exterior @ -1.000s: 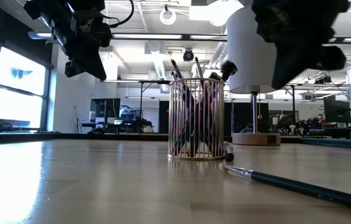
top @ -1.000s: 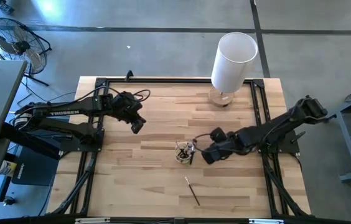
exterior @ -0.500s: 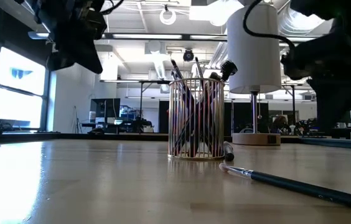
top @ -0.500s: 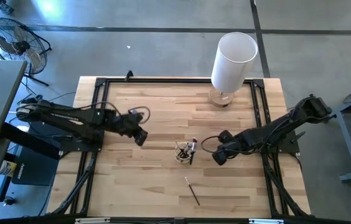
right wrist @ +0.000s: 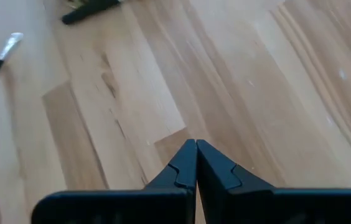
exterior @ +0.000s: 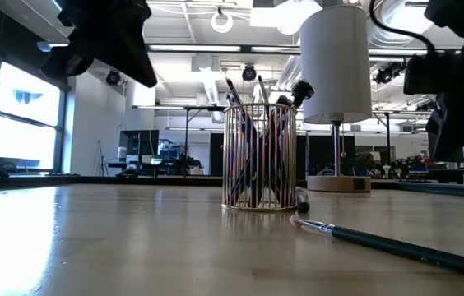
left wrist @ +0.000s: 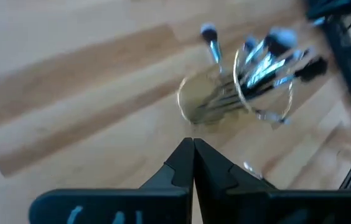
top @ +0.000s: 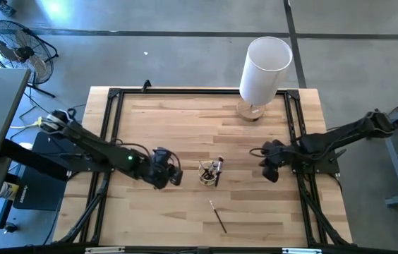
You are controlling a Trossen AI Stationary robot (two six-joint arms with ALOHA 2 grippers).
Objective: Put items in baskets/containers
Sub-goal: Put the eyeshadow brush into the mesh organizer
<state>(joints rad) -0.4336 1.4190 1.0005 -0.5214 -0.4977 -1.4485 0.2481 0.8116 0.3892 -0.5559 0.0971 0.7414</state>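
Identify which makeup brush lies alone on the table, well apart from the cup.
The thin brush lying flat near the table's front edge; the others stand in the cup or lie against it.

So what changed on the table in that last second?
The left gripper swung toward the table's front, in beside the cup. The right gripper pulled back from the cup toward the right edge. Both stayed shut and empty. The cup, its brushes and the loose brushes stayed put.

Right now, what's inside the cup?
The cup holds a bundle of brushes standing tilted, tips poking above the rim. How many, I cannot tell; they overlap. Two brushes lie on the table, outside it.
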